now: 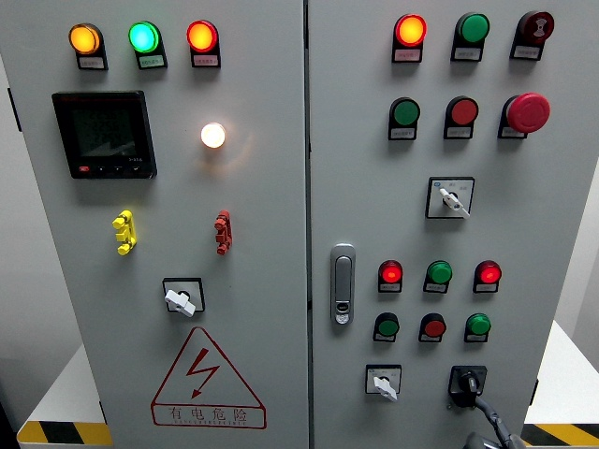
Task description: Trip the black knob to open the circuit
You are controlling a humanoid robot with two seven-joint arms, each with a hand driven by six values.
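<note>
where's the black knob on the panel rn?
Head view: the black knob sits at the bottom right of the right-hand door, just right of a white-handled selector switch and below the green button.

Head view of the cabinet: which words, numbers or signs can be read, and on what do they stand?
"有电危险", under a lightning bolt: red warning triangle on the left door.
Small label plates under the lamps and buttons: too small to read.
Meter display: digits blurred.

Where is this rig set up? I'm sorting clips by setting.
Probably an industrial or electrical training room: a grey control cabinet fills the view, with lit indicator lamps, rotary selector switches and a red high-voltage warning triangle.
</note>
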